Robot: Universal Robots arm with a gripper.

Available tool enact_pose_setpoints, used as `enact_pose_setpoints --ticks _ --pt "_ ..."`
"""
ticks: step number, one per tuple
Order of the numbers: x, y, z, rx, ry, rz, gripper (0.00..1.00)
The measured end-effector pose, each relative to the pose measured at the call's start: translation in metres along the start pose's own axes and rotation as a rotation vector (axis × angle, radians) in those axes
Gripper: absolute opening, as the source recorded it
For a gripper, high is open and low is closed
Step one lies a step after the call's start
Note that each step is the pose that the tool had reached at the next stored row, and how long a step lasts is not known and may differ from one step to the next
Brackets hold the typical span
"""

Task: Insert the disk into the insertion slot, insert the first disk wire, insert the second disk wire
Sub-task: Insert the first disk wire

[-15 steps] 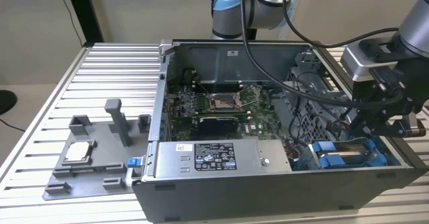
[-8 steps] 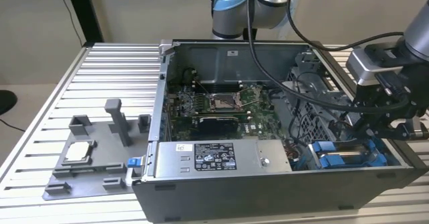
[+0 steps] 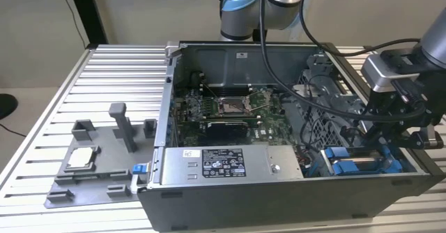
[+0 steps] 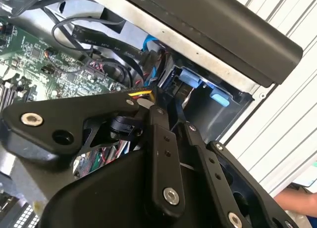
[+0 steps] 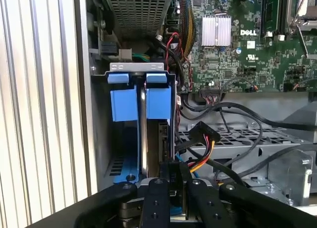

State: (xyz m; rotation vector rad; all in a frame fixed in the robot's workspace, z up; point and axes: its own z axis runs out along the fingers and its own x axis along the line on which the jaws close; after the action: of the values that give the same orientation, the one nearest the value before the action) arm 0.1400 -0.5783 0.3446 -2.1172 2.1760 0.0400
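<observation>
Exterior view: open grey computer case (image 3: 279, 207) with a silver power supply (image 3: 226, 162) inside. Disk (image 5: 157, 102) sits edge-on in the insertion slot (image 5: 136, 66), just beside the power supply on the exterior view's right. It shows a bright blue carrier frame with a blue end tab. Second blue carrier (image 5: 122, 102) sits right next to it in the same bay. Gripper (image 5: 173, 176) is at the bay's end away from the power supply, fingers drawn nearly together; can't tell if they pinch anything. Black connector (image 5: 200, 136) with yellow, red and black wires is near the disk.
</observation>
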Motion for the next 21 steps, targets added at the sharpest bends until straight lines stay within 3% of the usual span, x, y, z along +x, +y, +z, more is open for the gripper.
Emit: enact_pose_setpoints --ticks 4,8,9,14,21 --pt "0.0007 -0.0007 0.0007 -0.01 0.0048 0.001 0.0" --pt "0.0008 -0.0039 0.0012 -0.0403 0.0131 0.003 0.0" --pt "0.0007 -0.0043 0.0012 -0.0451 0.0136 0.003 0.0" --pt "0.0007 -0.0086 0.0022 -0.0496 0.0139 0.004 0.0" --pt "0.001 -0.0091 0.0042 -0.0511 0.0142 0.004 0.0"
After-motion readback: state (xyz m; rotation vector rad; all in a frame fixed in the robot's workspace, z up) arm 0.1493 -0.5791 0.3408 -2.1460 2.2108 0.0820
